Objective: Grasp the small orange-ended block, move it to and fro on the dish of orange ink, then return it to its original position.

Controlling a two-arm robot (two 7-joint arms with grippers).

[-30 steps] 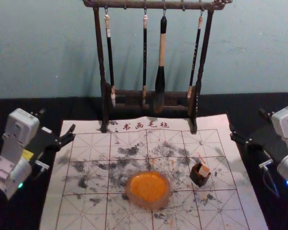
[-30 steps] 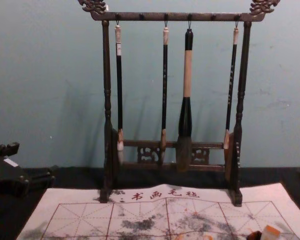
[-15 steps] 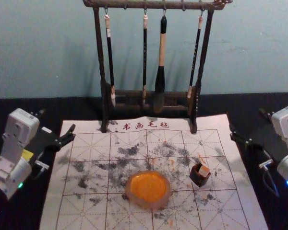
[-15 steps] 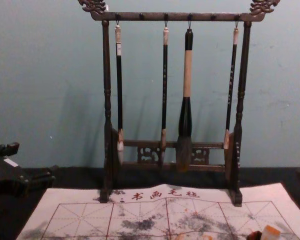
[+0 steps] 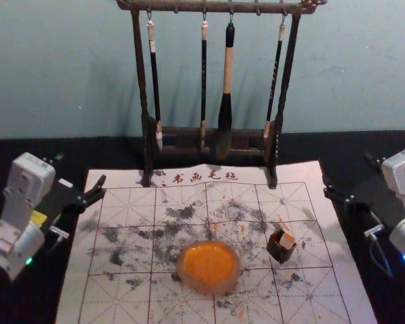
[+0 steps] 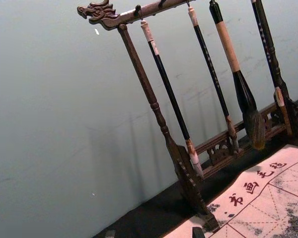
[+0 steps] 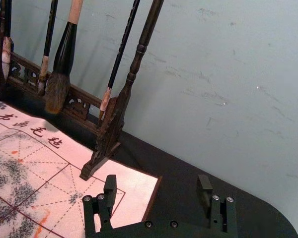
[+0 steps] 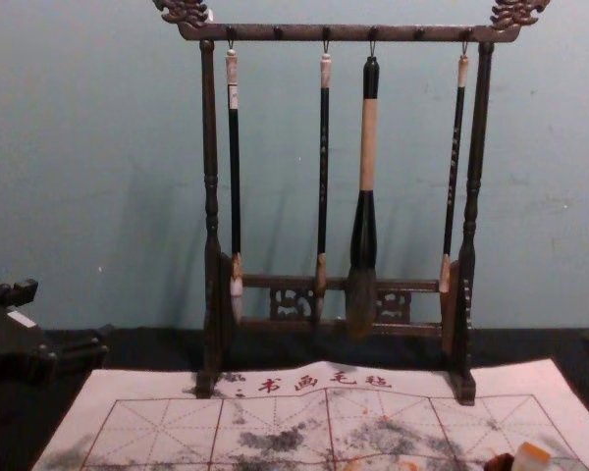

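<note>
— what's on the mat [image 5: 121,304]?
— left gripper [image 5: 79,170] and right gripper [image 5: 349,174], parked by its side edges, are both spread, holding nothing. the dish [image 5: 209,289] sits about midway between those edges; the dark holder [image 5: 279,252], nearer the right edge, has the block [image 5: 287,240] tilted at its mouth.
— how's it handle?
— light, stiff, maybe ink-slick, i'd guess; pinch its exposed sides.
— anything changed?
— nothing visibly, since the earlier frame.
</note>
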